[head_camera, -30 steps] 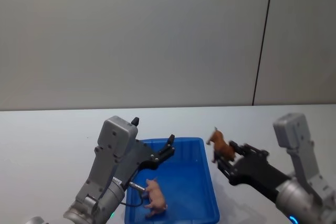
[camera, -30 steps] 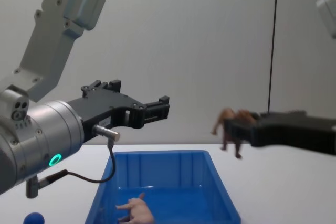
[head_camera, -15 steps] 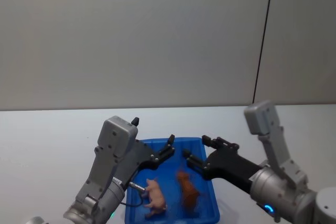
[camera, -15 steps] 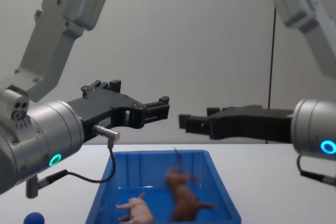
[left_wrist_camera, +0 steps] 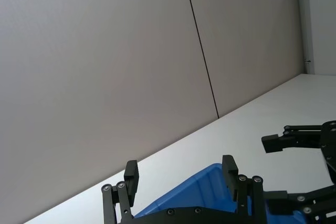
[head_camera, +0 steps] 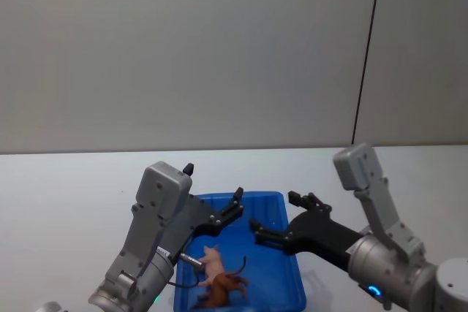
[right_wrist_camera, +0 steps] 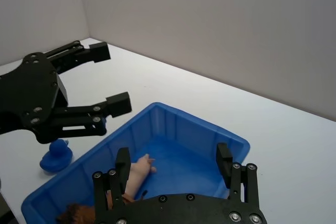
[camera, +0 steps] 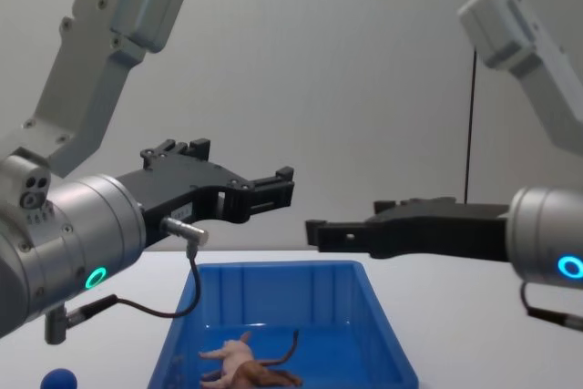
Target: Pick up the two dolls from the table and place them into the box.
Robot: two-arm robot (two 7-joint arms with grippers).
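The pale pink pig (head_camera: 212, 259) and the brown lion (head_camera: 223, 290) lie side by side on the floor of the blue box (head_camera: 281, 253), at its near end. In the chest view the pig (camera: 228, 357) and the lion (camera: 273, 375) touch each other. My left gripper (head_camera: 232, 208) hovers open over the box's left part, holding nothing. My right gripper (head_camera: 274, 213) hovers open over its right part, also holding nothing. The right wrist view looks down past my open right gripper (right_wrist_camera: 173, 161) at the pig (right_wrist_camera: 137, 174) and part of the lion (right_wrist_camera: 79, 214).
A small blue toy (camera: 59, 378) sits on the white table (head_camera: 66, 180) left of the box, and it shows as the blue toy (right_wrist_camera: 56, 156) in the right wrist view. A grey wall stands behind the table. Bare tabletop lies on both sides of the box.
My right gripper swung left over the box and opened. The lion dropped from it into the box and came to rest beside the pig. The left arm stayed still.
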